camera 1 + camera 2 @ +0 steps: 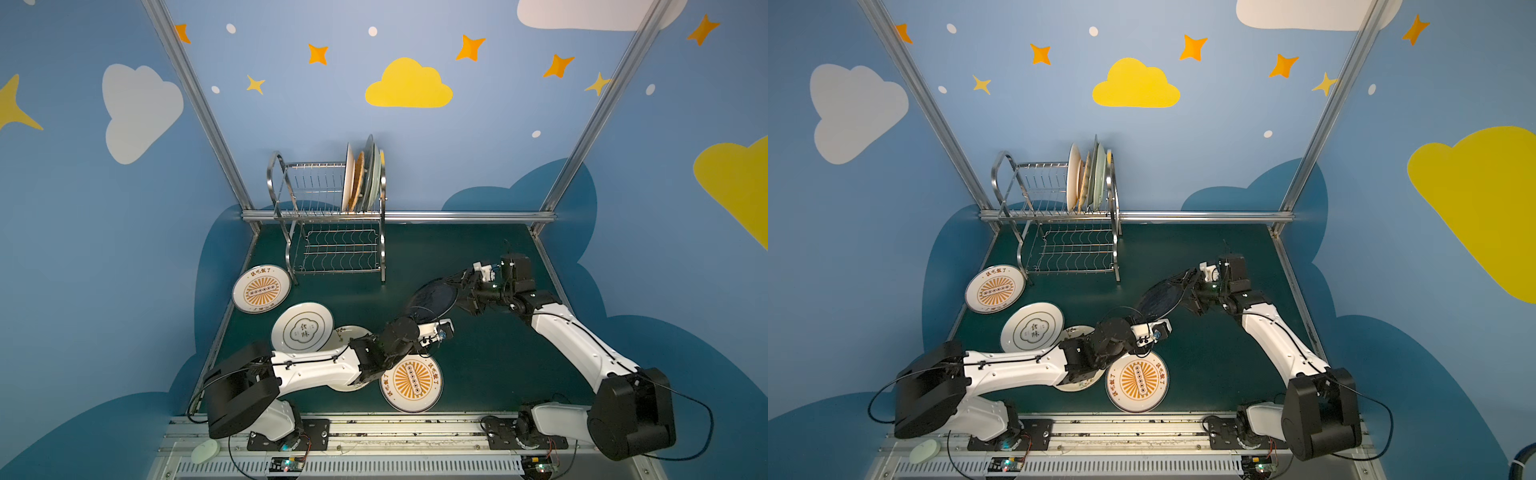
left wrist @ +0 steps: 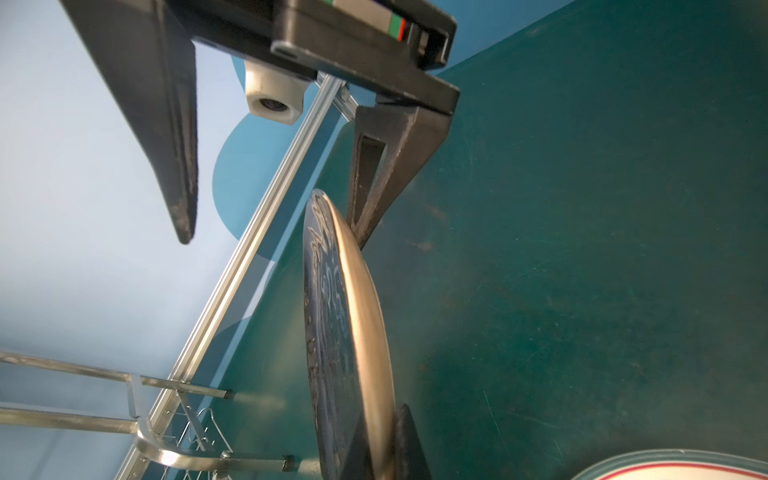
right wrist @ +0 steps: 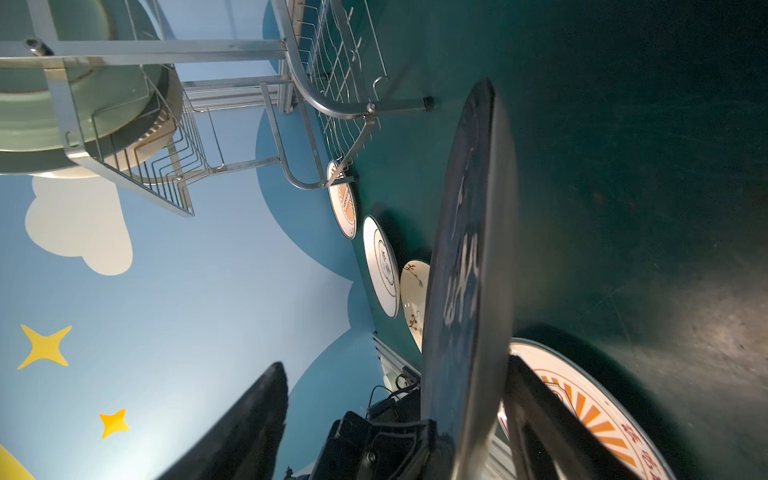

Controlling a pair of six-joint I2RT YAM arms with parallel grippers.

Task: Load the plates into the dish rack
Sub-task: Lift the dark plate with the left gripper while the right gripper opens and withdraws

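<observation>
The left gripper [image 1: 420,319] pinched one edge of the black plate [image 1: 432,297], which stood tilted on edge above the open bench [image 1: 478,353]. The right gripper [image 2: 272,240] was spread around the opposite rim, with one finger well apart from it. The dish rack [image 1: 380,249] had free slots on its left part.

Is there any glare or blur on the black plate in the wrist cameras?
Left wrist view: a bright sheen streaks the black plate, its near end blurred. Right wrist view: its edge looks soft, and the table behind is dim.
</observation>
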